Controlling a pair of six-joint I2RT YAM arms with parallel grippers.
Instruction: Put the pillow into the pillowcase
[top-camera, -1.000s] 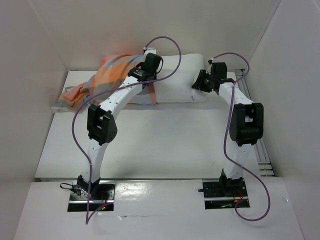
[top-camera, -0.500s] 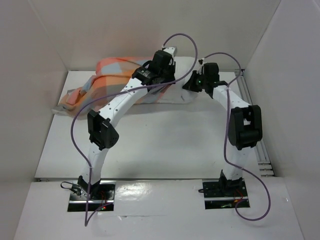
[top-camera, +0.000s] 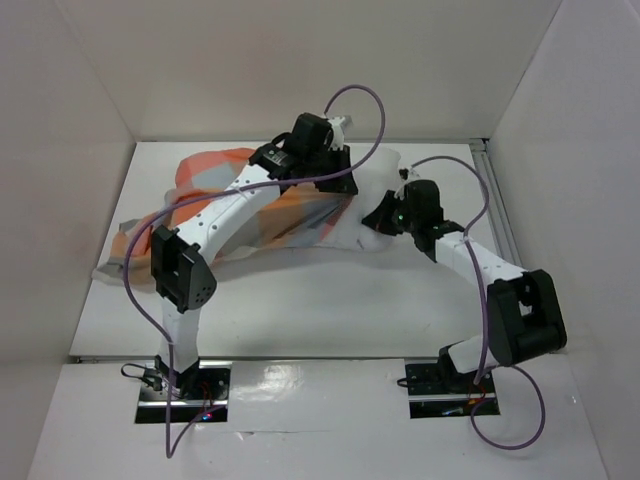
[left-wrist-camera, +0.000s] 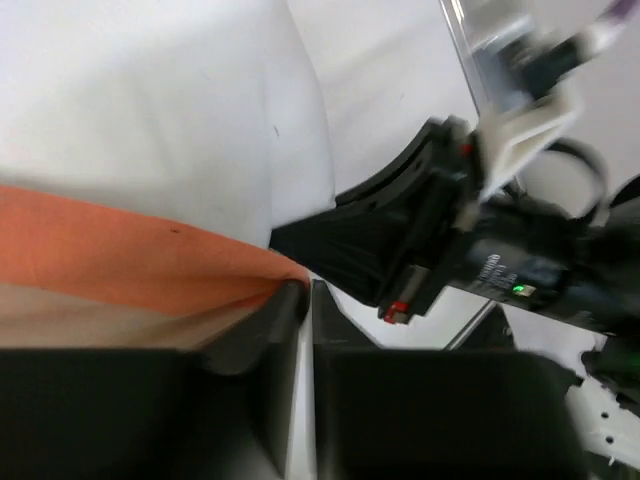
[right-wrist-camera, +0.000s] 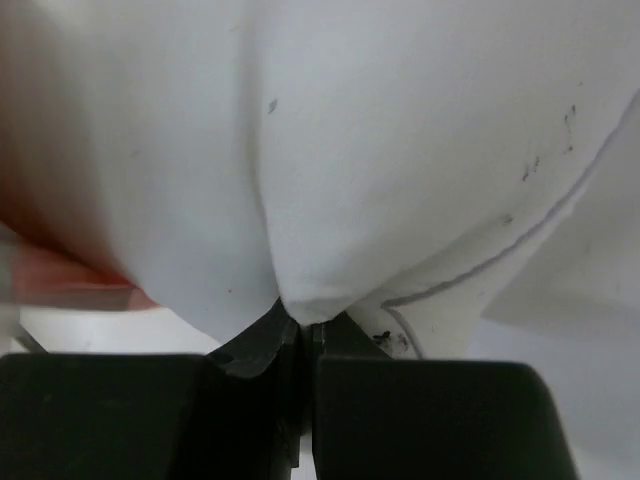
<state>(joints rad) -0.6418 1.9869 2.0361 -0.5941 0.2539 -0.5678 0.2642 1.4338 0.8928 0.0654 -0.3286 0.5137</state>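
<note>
From above: a white-walled booth around a pale table (top-camera: 300, 310). Sprawled toward its far side, left of centre, the pillowcase (top-camera: 212, 168) in orange and blue checks, with the pillow (top-camera: 352, 232) poking out white at its right end. Judged only partly sleeved. Left gripper (top-camera: 335, 185) down at the mouth of the case, right gripper (top-camera: 378, 218) just beside it on the bare pillow end. Jaws too small to read from here.

Left wrist: white pillow cover filling the upper left, an orange hem of the pillowcase (left-wrist-camera: 130, 255) running across below it and ending right at the fingertips. Jaws nearly together with a thin slit between, apparently nipping that hem. The right arm's wrist (left-wrist-camera: 450, 240) close ahead, so little room to spare.

Right wrist: jaws pressed together on a pinched fold of the pillow, with a few dark specks (right-wrist-camera: 545, 150) off to the right and a blurred orange patch at the far left.

To do this step well, probably:
- Pull hem and pillow end in opposite directions, drawing the case over the pillow.
- Hold the thin hem firmly, since letting go early would let the mouth slump shut.
- Move slowly and watch the gap between the two wrists.
- Expect the plump filling to bunch, so work the corner in first.
</note>
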